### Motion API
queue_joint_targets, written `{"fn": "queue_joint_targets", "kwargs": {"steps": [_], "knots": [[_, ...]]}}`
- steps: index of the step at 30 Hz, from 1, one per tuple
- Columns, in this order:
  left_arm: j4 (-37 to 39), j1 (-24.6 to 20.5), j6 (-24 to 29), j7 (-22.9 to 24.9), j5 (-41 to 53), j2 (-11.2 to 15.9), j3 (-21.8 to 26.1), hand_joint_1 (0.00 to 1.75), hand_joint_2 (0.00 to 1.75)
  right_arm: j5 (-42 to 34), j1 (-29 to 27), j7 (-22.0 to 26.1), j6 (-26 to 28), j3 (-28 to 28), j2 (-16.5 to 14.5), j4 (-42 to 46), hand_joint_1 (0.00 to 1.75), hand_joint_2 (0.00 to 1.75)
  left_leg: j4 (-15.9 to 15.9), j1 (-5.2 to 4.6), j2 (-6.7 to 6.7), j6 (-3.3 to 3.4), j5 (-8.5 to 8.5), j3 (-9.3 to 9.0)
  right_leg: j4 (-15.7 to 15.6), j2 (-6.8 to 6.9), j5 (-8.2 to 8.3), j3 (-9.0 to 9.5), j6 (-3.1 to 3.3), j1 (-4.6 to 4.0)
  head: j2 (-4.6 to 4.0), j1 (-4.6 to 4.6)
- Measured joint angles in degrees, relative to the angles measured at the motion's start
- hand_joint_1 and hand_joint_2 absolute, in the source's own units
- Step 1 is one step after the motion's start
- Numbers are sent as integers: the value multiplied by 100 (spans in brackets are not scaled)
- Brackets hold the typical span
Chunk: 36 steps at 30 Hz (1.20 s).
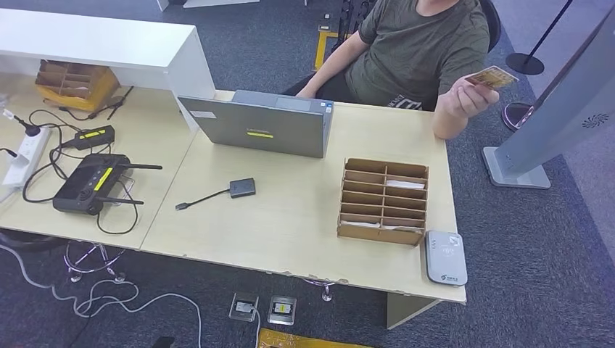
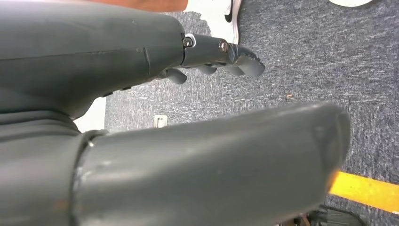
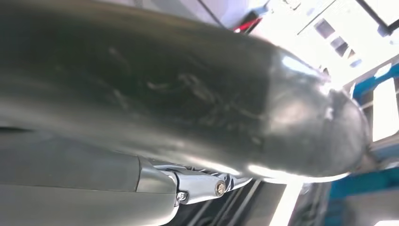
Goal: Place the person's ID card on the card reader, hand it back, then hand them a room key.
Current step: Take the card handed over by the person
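Head view has the ID card (image 1: 492, 77) held up by the person's hand (image 1: 466, 98) at upper right, so the empty, loosely spread left hand (image 2: 141, 108) or the right hand (image 3: 197, 108), whose fingers I cannot tell, should reach there, then carry it to the card reader (image 1: 445, 257) at the surface's (image 1: 290, 225) lower right corner.

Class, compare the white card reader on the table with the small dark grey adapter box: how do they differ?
The white card reader is light and larger; the small dark grey adapter box is dark and smaller. The reader sits at the table's near right corner beside the cardboard organiser; the adapter lies mid-table, trailing a short black cable. Both lie flat on the pale wooden table.
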State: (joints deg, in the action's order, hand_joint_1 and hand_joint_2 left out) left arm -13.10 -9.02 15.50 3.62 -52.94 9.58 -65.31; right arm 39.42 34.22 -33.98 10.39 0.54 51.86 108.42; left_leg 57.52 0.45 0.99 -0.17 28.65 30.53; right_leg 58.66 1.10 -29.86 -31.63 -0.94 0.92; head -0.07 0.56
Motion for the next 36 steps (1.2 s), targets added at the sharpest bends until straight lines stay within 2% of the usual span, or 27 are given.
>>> {"fn": "queue_joint_targets", "kwargs": {"steps": [1, 5, 8, 15, 20, 27, 36], "knots": [[0, -6, -1, 11, 7, -3, 0, 0, 0, 12, 164, 1, -24, -201, -8, -7, 0, 175, 0, 0, 2, 0, 0, 1, 0, 2, 0, -2, 0, 0, 0, -2], [-1, -14, 3, 30, 34, -10, 0, 0, 0, 35, 711, 9, -93, -901, -33, -61, 0, 175, 0, 2, -2, -1, 0, 5, 1, -4, 0, -4, 1, -2, 0, 0], [-1, -36, 9, 36, 53, -18, 0, 0, 0, 138, 1133, 51, -362, -1489, -111, -167, 0, 175, -1, 2, -6, -1, 0, 10, 2, -7, 0, -7, 1, -2, 0, -1], [0, -75, 16, 36, 90, -59, -1, 0, 0, 321, 1944, 163, -977, -2848, -573, -649, 0, 175, -1, 4, -2, -6, -4, 11, 4, -4, 2, -7, 2, -4, 0, -1], [1, -69, 31, 36, 103, -103, -2, 0, 0, 332, 2334, 288, -1087, -3664, -977, -1199, 0, 175, 0, 5, -3, -6, -4, 8, 4, -5, 2, -9, 3, -4, 0, -2], [1, -63, 31, 36, 154, -147, -2, 0, 0, 360, 2493, 303, -1112, -4316, -1334, -1896, 0, 175, 1, 4, -4, -6, -3, 8, 3, -8, 2, -11, 3, -4, 0, -2], [1, -22, 52, 42, 134, -185, -2, 0, 0, 192, 2560, 392, -1197, -4679, -1550, -2648, 0, 175, 1, 4, -4, -6, -3, 7, 3, -7, 2, -11, 3, -4, 0, -2]]}}
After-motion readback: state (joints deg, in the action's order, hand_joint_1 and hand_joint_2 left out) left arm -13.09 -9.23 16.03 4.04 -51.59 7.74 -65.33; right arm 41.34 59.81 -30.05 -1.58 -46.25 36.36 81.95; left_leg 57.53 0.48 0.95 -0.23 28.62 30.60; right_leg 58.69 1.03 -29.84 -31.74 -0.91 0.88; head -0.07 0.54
